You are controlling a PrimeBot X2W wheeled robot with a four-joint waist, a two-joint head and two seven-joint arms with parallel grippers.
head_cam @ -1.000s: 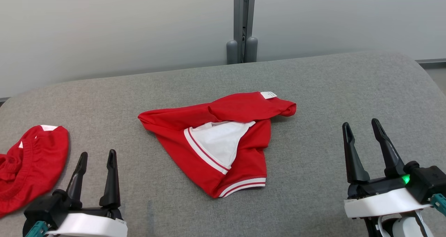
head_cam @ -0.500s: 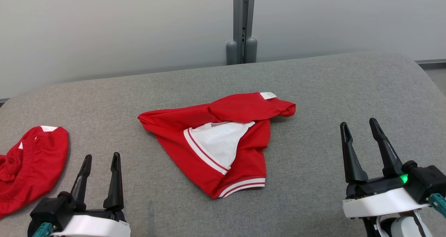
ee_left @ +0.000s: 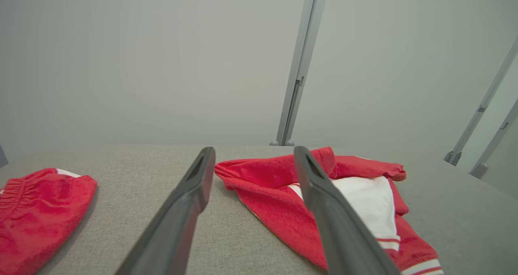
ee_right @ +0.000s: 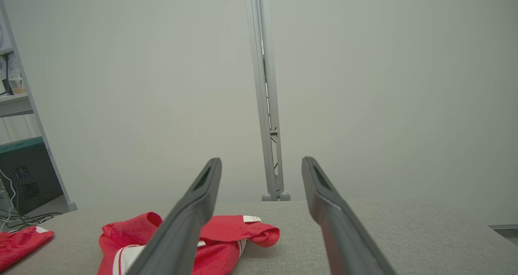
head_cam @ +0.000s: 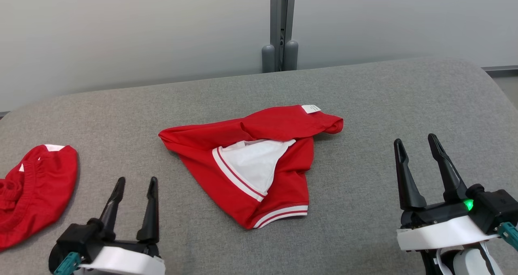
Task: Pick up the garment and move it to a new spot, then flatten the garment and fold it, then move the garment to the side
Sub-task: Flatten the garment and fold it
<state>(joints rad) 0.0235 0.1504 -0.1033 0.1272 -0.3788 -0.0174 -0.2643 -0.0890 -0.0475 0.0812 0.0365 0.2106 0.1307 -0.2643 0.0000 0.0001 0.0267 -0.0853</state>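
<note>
A crumpled red garment (head_cam: pixel 259 145) with white stripes and a white inner panel lies in the middle of the grey padded table (head_cam: pixel 364 97); a white tag sits at its far edge. It also shows in the left wrist view (ee_left: pixel 275 202) and the right wrist view (ee_right: pixel 226 242). My left gripper (head_cam: pixel 135 182) stands open at the lower left, short of the garment's left corner, holding nothing. My right gripper (head_cam: pixel 417 142) stands open at the lower right, well clear of the cloth, and is also empty.
A second red garment (head_cam: pixel 32 186) with an elastic waistband lies at the table's left edge. A grey post (head_cam: pixel 279 28) stands behind the table against a pale wall. A shelf with equipment (ee_right: pixel 20 174) shows far left in the right wrist view.
My left gripper has moved right, closer to the middle garment, staying open. The right gripper has barely shifted. The garment lies as before.
</note>
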